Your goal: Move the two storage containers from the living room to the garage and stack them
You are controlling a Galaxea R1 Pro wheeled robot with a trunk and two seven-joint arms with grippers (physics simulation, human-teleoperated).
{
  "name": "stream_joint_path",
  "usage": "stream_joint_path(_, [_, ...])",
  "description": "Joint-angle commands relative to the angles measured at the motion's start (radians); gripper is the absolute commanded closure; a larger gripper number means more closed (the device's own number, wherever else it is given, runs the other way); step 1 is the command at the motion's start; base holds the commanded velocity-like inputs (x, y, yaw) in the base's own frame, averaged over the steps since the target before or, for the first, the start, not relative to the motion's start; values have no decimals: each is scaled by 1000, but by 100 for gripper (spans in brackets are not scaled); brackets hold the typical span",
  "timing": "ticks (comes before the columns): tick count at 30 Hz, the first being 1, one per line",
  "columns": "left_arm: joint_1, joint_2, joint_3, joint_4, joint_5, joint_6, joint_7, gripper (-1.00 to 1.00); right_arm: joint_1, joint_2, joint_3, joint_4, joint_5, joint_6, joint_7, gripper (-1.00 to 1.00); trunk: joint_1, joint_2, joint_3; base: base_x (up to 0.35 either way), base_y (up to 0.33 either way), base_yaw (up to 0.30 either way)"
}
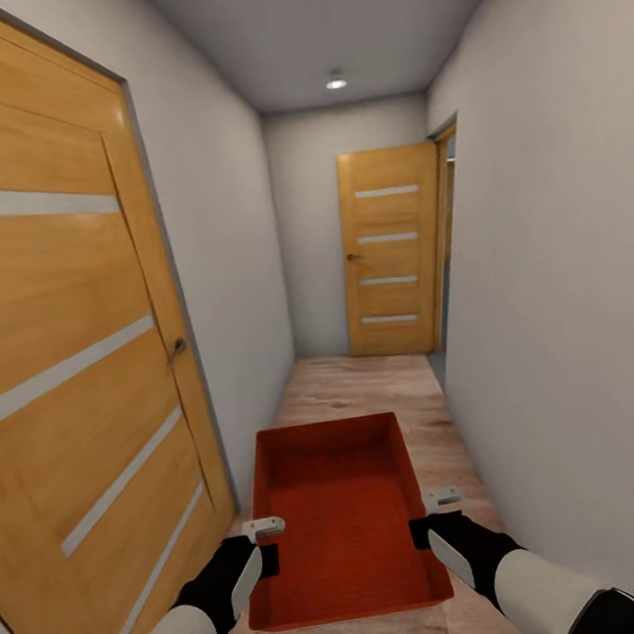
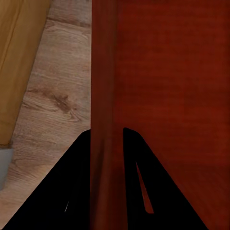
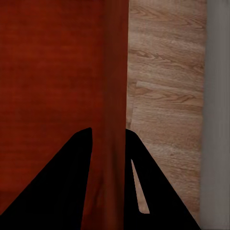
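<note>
Head view has me in a narrow hallway, carrying one orange-red storage container (image 1: 345, 521) over the wood plank floor (image 1: 364, 385), my left end effector (image 1: 268, 549) and right end effector (image 1: 428, 526) clamped on its side walls.

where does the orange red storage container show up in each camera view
Head view: storage container low and centre, between the left gripper and right gripper.
Left wrist view: its wall runs between the fingers.
Right wrist view: same, wall between the fingers.
Shared landmark: wood plank floor.
</note>
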State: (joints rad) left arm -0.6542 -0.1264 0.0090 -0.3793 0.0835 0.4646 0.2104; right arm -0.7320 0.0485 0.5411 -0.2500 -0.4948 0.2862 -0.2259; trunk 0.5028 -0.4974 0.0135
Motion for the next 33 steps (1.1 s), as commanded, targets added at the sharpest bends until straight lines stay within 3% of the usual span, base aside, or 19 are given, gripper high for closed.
stream_joint_path(1, [1,42,-7,19,-11,8,10,100,-1,-1,8,-5,5,-24,-7,100,1,-1,0,322,0,0])
stream_joint_path(16, [1,42,-7,19,-11,8,10,100,-1,-1,8,-5,5,-24,-7,100,1,-1,0,322,0,-172])
stream_joint_path(33, [1,42,-7,19,-11,8,10,100,-1,-1,8,-5,5,-24,-7,100,1,-1,0,323,0,-11])
